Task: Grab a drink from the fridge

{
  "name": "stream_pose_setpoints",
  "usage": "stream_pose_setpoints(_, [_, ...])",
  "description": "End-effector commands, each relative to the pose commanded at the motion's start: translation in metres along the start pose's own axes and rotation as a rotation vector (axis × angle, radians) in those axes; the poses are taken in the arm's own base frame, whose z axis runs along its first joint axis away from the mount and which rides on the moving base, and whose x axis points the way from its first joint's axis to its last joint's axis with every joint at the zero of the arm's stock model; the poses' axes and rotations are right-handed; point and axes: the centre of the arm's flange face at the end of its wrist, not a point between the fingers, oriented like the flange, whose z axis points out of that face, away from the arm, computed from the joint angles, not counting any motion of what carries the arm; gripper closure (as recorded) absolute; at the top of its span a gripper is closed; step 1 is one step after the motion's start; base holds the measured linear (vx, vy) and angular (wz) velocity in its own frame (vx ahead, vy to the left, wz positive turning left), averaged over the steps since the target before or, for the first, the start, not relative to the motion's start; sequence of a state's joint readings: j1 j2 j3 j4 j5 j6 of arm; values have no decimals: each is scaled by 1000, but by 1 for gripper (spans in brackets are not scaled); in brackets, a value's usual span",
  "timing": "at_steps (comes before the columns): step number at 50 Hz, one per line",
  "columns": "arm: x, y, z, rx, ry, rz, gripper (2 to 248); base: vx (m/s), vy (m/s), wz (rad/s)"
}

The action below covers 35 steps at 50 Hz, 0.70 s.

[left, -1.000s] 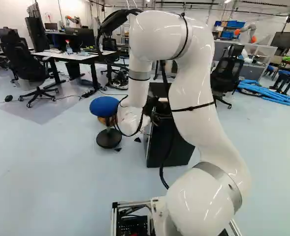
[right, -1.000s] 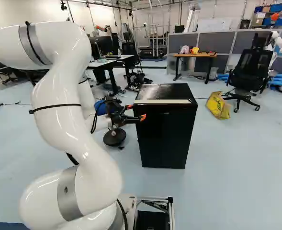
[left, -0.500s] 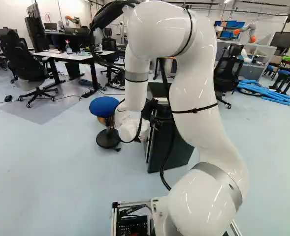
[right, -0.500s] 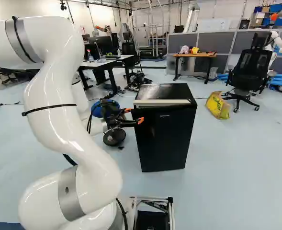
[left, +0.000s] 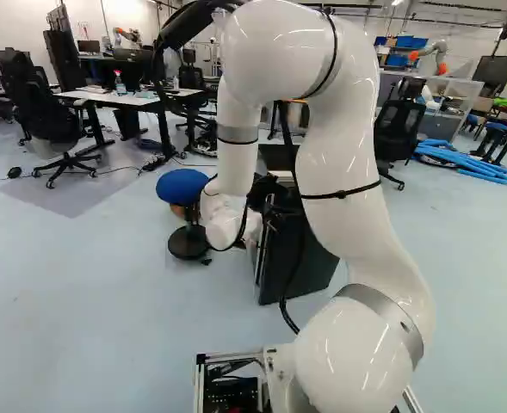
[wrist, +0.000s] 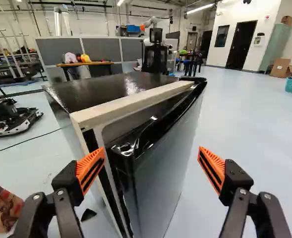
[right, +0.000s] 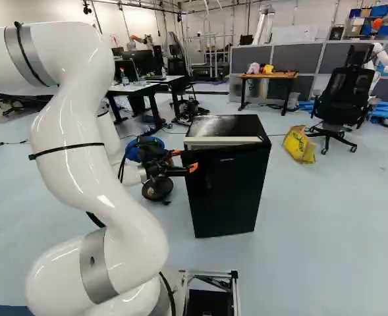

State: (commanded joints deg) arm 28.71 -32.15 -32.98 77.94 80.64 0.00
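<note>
Evidently one black fridge (left: 303, 258) stands past the arm (left: 348, 163) in the left base view, one blue stool (left: 182, 185) beyond it. In the right base view the claw (right: 185, 160) reaches its front corner, probably to work the door. In the wrist view the claw's two fingers spread wide, gripping nothing, astride the edge of one door (wrist: 160, 173), ajar, presumably to swing it wider (drinks visible: none; likely inside).

The door (wrist: 160, 178) hides the inside of the fridge (wrist: 98, 91)! And a brown bag (wrist: 1, 210), clipped by the wrist view's edge!
</note>
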Motion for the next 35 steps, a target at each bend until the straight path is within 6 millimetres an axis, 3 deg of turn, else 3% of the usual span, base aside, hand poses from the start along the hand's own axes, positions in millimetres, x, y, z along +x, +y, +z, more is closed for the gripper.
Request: stream_pose_setpoints(35, [4,-9,9,-87,45,37,3,0,0,0])
